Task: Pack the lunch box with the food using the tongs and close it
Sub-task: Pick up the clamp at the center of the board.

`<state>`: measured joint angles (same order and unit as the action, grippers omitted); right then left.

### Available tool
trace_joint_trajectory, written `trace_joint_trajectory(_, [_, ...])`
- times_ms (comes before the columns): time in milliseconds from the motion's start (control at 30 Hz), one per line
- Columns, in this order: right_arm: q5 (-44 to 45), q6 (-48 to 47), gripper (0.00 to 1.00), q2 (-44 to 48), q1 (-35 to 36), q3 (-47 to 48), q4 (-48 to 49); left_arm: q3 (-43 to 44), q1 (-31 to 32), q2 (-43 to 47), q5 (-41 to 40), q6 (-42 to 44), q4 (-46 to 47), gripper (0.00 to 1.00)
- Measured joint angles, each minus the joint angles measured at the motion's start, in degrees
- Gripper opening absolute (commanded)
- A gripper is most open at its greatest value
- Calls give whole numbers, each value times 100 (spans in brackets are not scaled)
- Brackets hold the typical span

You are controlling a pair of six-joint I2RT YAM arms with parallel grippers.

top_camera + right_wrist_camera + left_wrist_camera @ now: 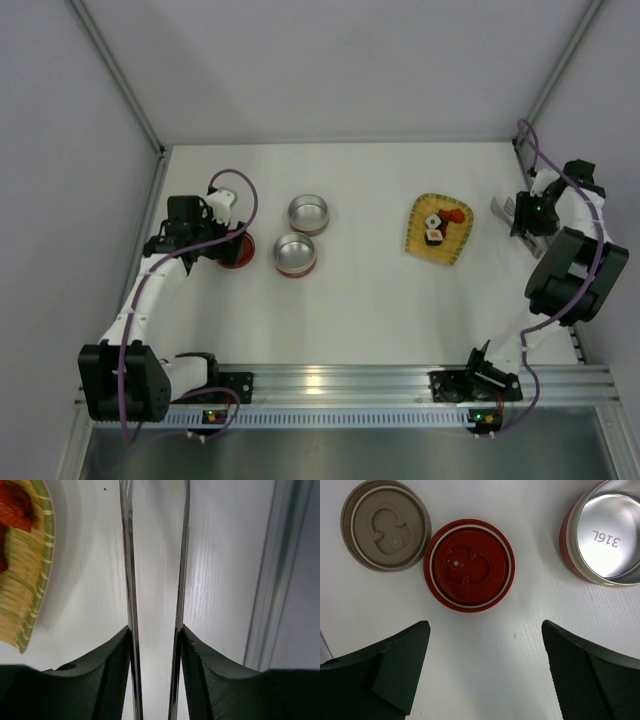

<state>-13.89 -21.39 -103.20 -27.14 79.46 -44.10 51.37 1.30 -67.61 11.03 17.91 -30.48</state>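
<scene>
Where the top view looks down, my right gripper point(525, 222) covers the tongs point(503, 208); the food point(436, 228) lies near, off their side. Left wrist: my left gripper point(485, 630) gapes above a red lid point(469, 565). Right wrist: fingers point(110, 680) pinch both thin arms narrow; I judge them light, springy and slippery.

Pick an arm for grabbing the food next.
Right, most likely. The right pincer clamps the tongs beside the tray holding the food. The left pincer hangs open over the red lid, far from the tray.
</scene>
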Motion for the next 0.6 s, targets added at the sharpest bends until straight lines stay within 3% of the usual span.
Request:
trace_joint_trajectory(367, [-868, -570, 33, 667, -85, 826, -1285, 92, 0, 2, 118, -98, -46, 98])
trace_joint_trajectory(600, [-1574, -1130, 34, 1010, -85, 1161, -2092, 109, 0, 50, 170, -133, -116, 98])
